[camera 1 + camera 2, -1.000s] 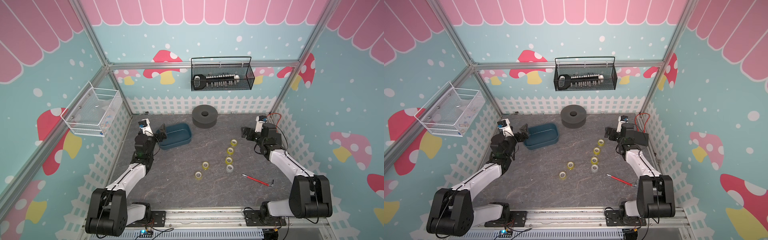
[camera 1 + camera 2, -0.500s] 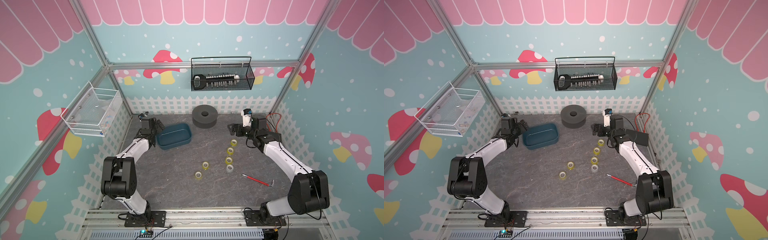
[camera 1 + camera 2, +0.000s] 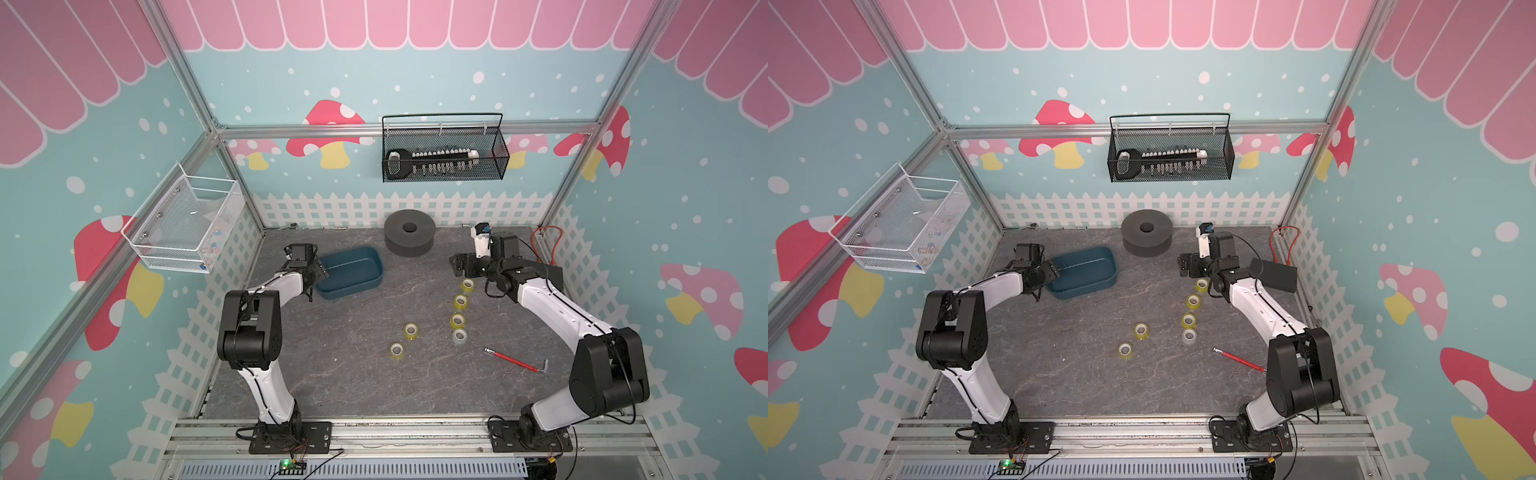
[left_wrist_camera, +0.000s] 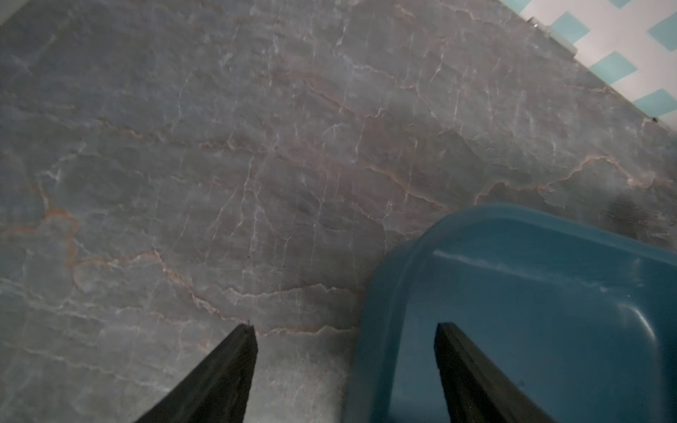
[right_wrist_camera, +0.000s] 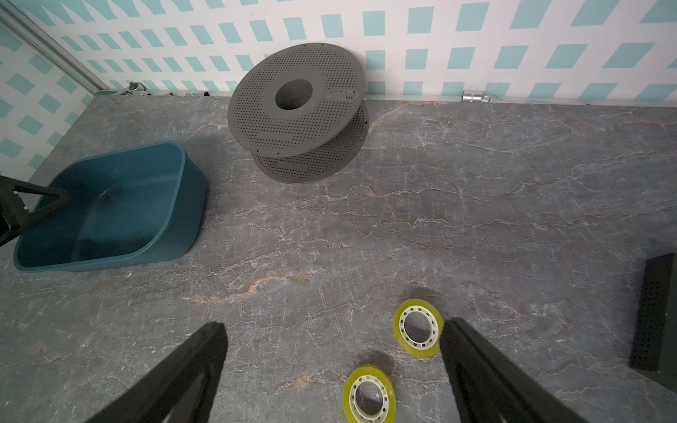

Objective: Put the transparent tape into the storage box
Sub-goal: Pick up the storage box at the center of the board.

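Left hand (image 4: pixel 344 325) has swung over storage box (image 4: pixel 384 293) rim.

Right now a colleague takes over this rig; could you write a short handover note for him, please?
Left gripper: open, empty, straddling a wall of the shallow dark teal plastic storage box.
Right gripper: open, empty, hovering by the farthest small transparent tape roll.
Six such rolls, white cores, lie on the grey stone-patterned table.
Done: nothing; the box is empty.
Left: move every roll into the box.
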